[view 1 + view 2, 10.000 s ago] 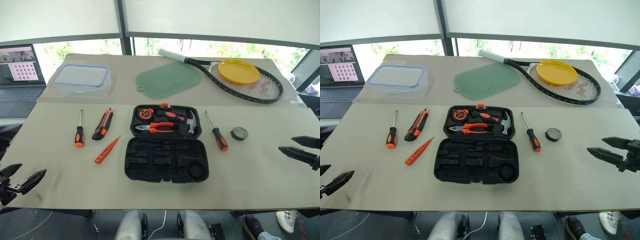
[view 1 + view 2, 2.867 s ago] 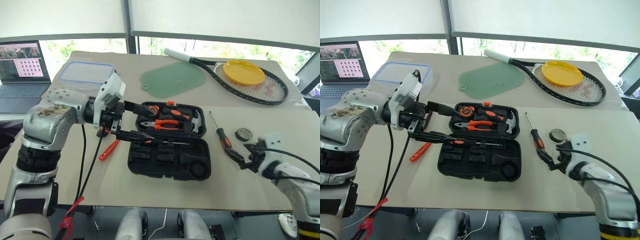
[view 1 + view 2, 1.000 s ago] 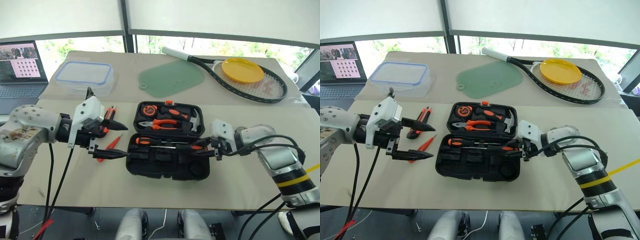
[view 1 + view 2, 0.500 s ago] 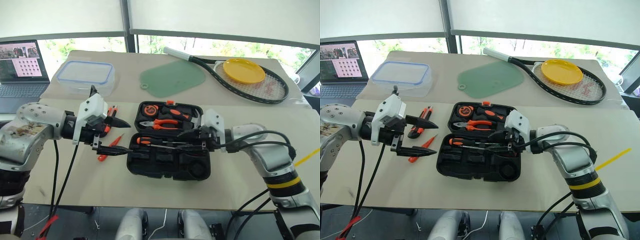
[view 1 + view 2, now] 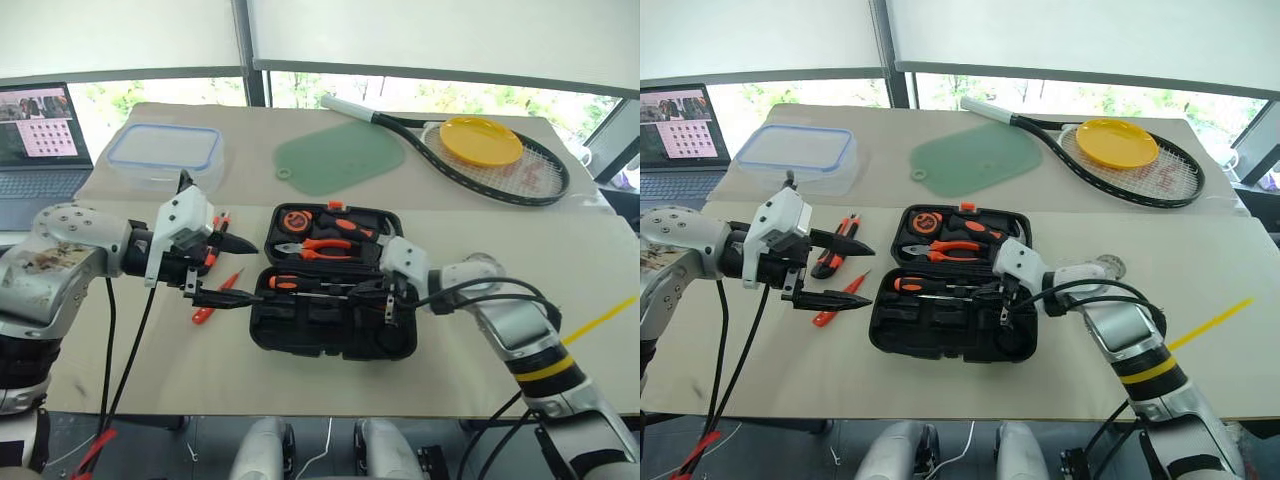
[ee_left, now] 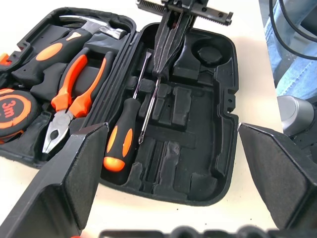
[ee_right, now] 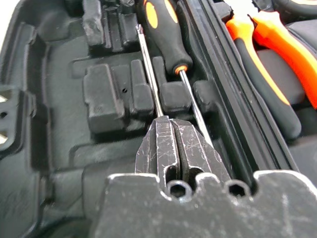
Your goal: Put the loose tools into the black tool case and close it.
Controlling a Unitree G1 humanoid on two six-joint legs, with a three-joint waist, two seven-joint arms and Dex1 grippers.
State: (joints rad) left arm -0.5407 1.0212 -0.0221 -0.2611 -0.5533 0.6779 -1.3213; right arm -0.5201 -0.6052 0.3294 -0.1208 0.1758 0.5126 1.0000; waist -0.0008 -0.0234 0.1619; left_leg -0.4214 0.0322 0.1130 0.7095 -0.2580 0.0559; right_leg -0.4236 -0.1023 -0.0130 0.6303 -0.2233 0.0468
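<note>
Right wrist view: right gripper (image 7: pixel 172 144) pinched together on 2nd screwdriver's (image 7: pixel 147 74) thin, slick shaft. Light, stiff; handle grips better. Left gripper (image 5: pixel 222 270) apart, empty.

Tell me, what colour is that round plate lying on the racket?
Yellow-orange. The plate shows best in the left eye view.

A laptop (image 5: pixel 40 130) was parked at the far left edge, a clear blue-rimmed box (image 5: pixel 165 155) and green cutting mat (image 5: pixel 338 162) were laid out behind, and a yellow plate (image 5: pixel 481 140) was set on a racket (image 5: pixel 500 170).
</note>
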